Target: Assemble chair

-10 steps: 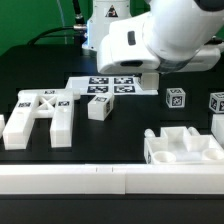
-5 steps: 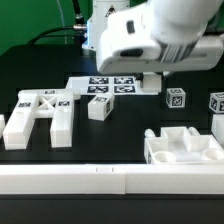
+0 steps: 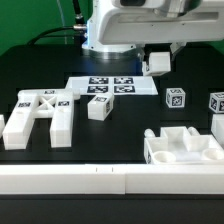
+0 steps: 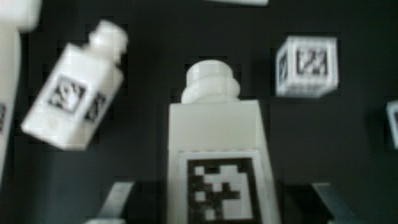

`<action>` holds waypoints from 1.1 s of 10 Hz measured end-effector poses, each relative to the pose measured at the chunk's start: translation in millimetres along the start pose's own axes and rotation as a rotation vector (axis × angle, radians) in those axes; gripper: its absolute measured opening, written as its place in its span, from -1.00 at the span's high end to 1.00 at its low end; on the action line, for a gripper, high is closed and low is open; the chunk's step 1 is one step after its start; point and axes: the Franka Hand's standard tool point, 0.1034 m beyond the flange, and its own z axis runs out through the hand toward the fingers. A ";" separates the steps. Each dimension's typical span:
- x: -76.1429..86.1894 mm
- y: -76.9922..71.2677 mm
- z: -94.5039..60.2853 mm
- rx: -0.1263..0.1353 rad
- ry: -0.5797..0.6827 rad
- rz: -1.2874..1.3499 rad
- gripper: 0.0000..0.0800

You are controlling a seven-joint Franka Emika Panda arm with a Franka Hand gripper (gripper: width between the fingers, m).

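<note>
Chair bar [image 4: 215,140], round peg at one end, gripped between fingers [image 4: 118,200] above bench [image 3: 120,135]. Carry step; next, probably align peg with its socket.

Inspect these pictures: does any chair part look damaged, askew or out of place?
Nothing stands out. The gripper holds a pegged bar clear of the table; the cross-braced plate, notched block and tagged cube lie apart, seemingly intact.

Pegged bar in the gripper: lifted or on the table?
Lifted. Exterior view: the pegged bar hangs in the gripper, clear of the black table. Wrist view: it sits clamped between the fingers.
</note>
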 end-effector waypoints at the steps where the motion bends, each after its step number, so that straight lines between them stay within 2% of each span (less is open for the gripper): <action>1: 6.0 0.3 -2.6 0.000 0.082 0.000 0.28; 3: 6.9 0.7 -1.4 -0.001 0.199 0.001 0.28; 4: 12.5 0.9 -4.5 -0.002 0.273 0.000 0.28; 5: 14.6 0.1 -16.0 -0.001 0.305 -0.002 0.28; 7: 30.7 -7.1 -49.4 0.000 0.434 -0.002 0.28; 8: 39.9 -11.9 -63.2 0.001 0.547 -0.004 0.28; 10: 37.7 -10.3 -53.9 -0.002 0.635 -0.007 0.28; 11: 41.8 -10.2 -59.8 -0.002 0.718 -0.007 0.28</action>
